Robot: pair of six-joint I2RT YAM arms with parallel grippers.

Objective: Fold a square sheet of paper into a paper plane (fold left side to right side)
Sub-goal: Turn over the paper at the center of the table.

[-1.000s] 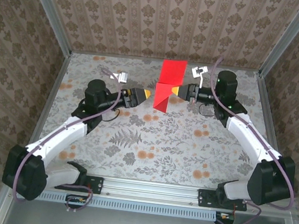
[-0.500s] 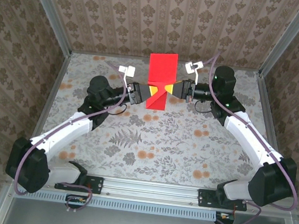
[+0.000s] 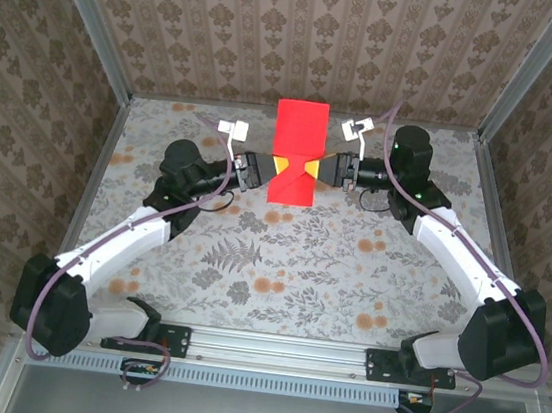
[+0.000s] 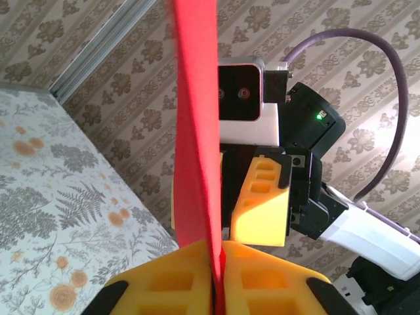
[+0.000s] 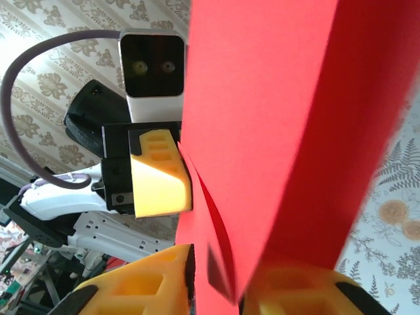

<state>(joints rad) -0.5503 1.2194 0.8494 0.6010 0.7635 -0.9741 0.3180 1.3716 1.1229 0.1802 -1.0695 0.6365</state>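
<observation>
The square sheet of paper (image 3: 300,129) is bright red and held upright above the back of the table, folded into a tall oblong with yellow gripper fingers showing at its waist. It is a flat folded sheet, not a pointed paper plane. My left gripper (image 3: 268,169) is shut on its left edge; in the left wrist view the yellow fingers (image 4: 164,282) pinch the red sheet (image 4: 193,131) edge-on. My right gripper (image 3: 319,168) faces it from the right. In the right wrist view its jaws stand apart around the paper (image 5: 275,118), with a gap beside the left finger (image 5: 151,282).
The flowered tablecloth (image 3: 279,267) lies under both arms. Metal frame rails (image 3: 113,56) and patterned walls close the back and sides. The two grippers nearly meet at the paper: the right gripper's yellow finger (image 4: 259,207) shows just behind the sheet.
The left gripper came in from the left and shut on the paper's left edge. The right gripper's jaws have parted. The paper shifted left and now stands straighter.
</observation>
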